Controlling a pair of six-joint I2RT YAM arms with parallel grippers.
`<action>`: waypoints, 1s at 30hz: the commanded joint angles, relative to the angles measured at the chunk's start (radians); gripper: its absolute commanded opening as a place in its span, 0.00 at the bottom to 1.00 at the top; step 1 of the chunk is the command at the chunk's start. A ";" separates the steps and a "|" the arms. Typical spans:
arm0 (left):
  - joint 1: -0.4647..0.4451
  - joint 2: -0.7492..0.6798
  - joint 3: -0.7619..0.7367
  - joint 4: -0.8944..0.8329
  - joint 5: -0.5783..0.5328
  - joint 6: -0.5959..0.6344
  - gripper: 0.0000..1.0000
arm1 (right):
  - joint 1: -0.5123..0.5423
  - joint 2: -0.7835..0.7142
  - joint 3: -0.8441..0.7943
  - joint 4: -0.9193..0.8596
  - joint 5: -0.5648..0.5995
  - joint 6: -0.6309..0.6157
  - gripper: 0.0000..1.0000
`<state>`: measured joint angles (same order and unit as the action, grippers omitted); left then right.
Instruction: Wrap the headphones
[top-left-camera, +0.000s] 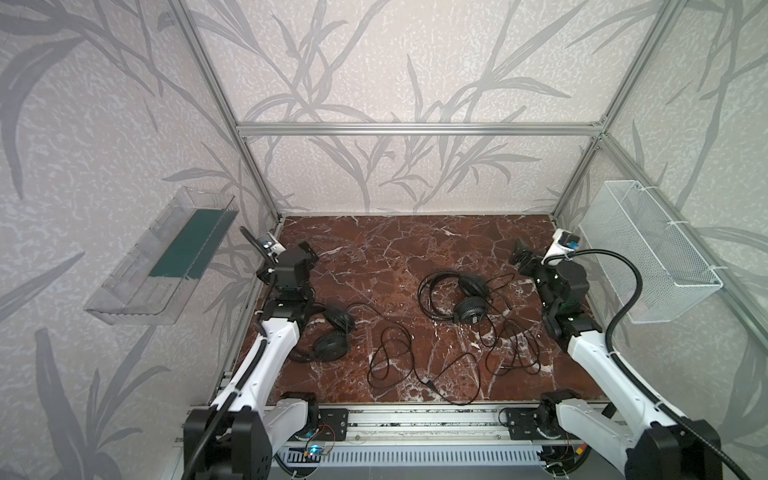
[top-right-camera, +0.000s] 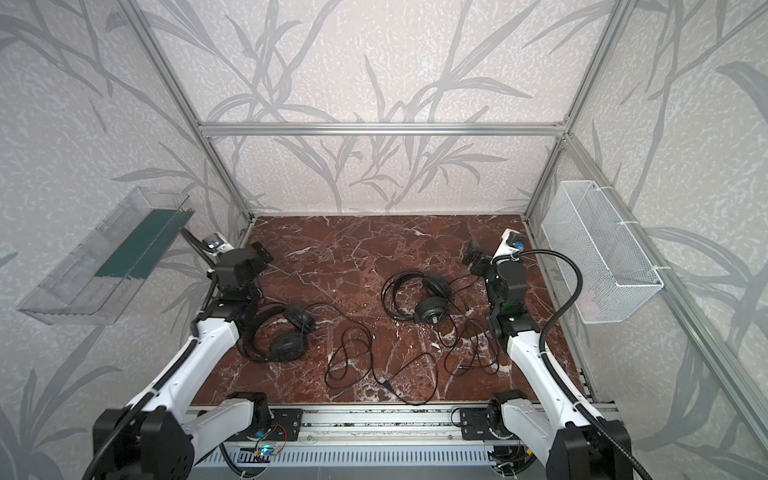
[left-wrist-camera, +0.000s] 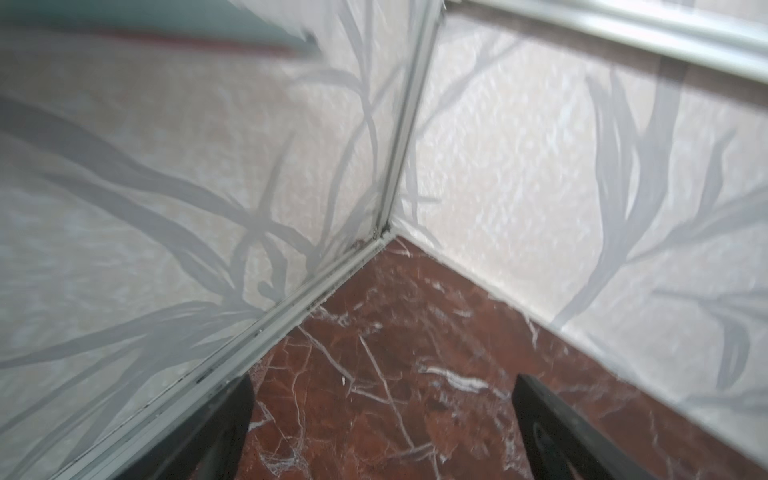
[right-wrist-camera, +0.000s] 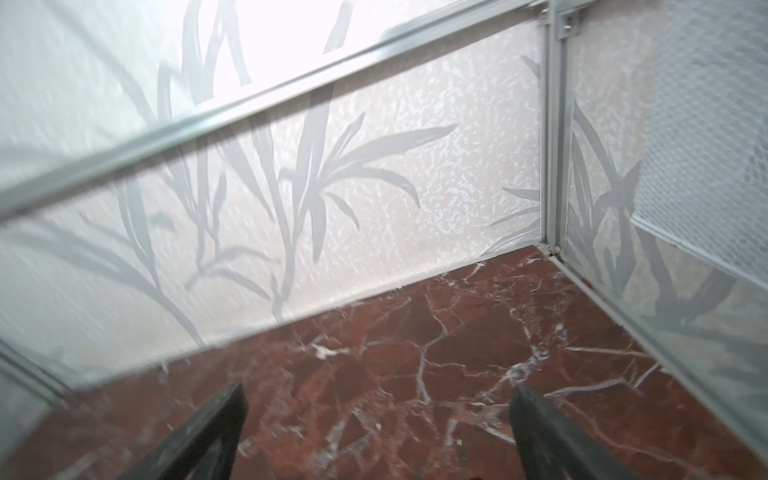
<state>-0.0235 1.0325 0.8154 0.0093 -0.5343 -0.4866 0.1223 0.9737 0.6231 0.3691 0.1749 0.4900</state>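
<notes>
2 headphones on table (top-left-camera: 374, 257): left headphones (top-left-camera: 330, 343) by left arm, right headphones (top-left-camera: 467, 305) mid-right, cables (top-left-camera: 415, 365) loose btwn. Left gripper (left-wrist-camera: 382, 424) & right gripper (right-wrist-camera: 378, 428) jaws wide, empty, near back corners

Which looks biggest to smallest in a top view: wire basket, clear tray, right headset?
1. Clear tray and wire basket: similar apparent size, not ranked; both hang on side walls nearer the camera than the tabletop.
2. Right headset, cable excluded: clearly smallest.
</notes>
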 joint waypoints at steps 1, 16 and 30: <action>0.009 -0.043 0.066 -0.545 -0.012 -0.231 0.99 | -0.006 -0.021 -0.062 -0.175 -0.039 0.439 0.99; 0.209 0.108 0.094 -0.919 0.268 -0.081 0.99 | 0.299 0.036 0.052 -0.370 -0.300 0.154 0.99; 0.286 0.463 0.157 -0.876 0.283 0.068 0.88 | 0.454 0.003 -0.071 -0.340 -0.340 0.101 0.99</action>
<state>0.2390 1.4593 0.9356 -0.8570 -0.2584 -0.4591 0.5671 0.9810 0.5274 0.0269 -0.1452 0.6300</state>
